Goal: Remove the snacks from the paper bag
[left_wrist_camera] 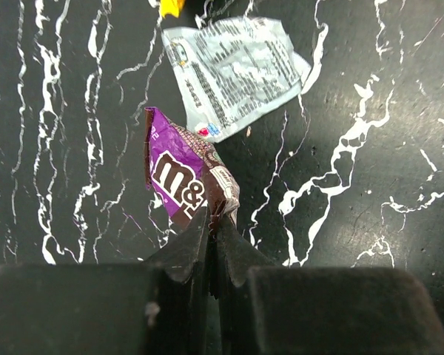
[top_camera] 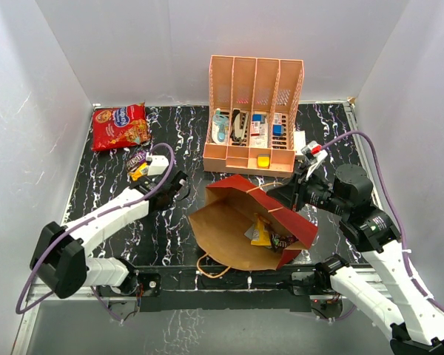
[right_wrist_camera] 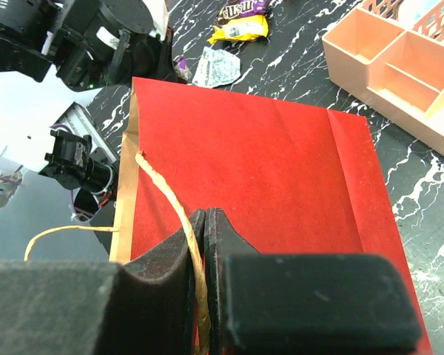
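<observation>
Marbled black table (top_camera: 170, 126) carries peach rack (top_camera: 253, 83) behind paper bag (top_camera: 226, 229).

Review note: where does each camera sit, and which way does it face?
Top external: above and behind the bases, looking down on the table, paper bag and rack; left arm and right arm show.
Left wrist: on the left arm, facing down at the table; left tool pinches a purple packet near a silver packet.
Right wrist: low over the bag's red side, facing the left arm; right tool shut on the twine handle.
Shared: both wrist views show the silver packet.
</observation>
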